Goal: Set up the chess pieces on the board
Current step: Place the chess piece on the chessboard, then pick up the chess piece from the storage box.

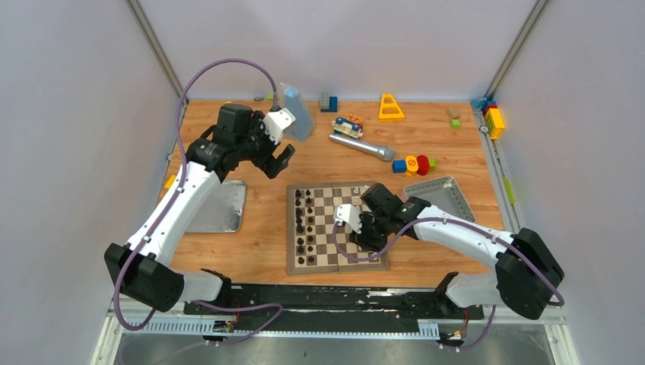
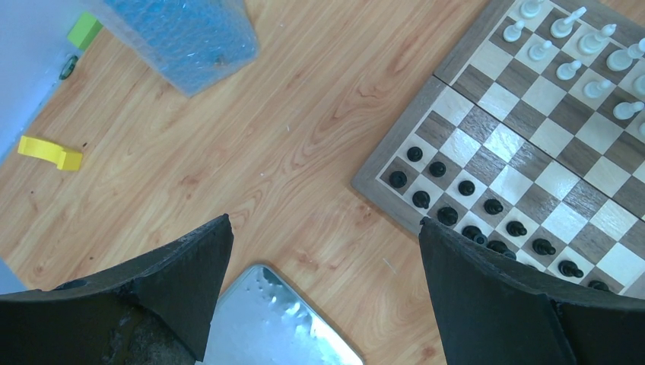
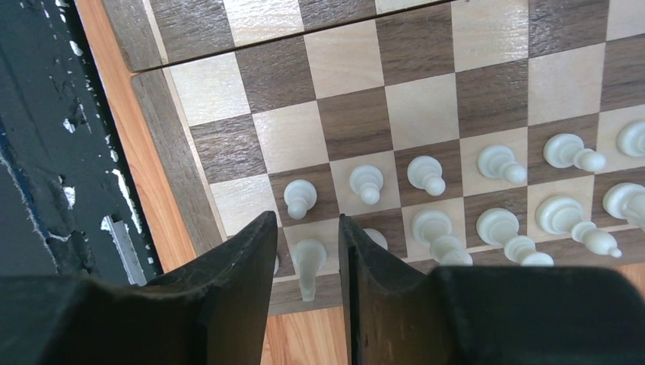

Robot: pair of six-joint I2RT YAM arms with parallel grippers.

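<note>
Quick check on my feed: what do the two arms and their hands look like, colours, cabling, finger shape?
Both arms have white link shells with black joint housings. A purple cable loops along each. The left hand and right hand are black, each with a white wrist block. The fingers are broad, matte black, tapered wedges with scuffed edges.

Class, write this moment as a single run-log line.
left pincer: open, holds nothing, above table | right pincer: opening, holds nothing, above white pieces | black pieces: on board

Microphone (image 1: 361, 144), yellow triangle (image 1: 391, 107), tin (image 1: 440, 195)
</note>
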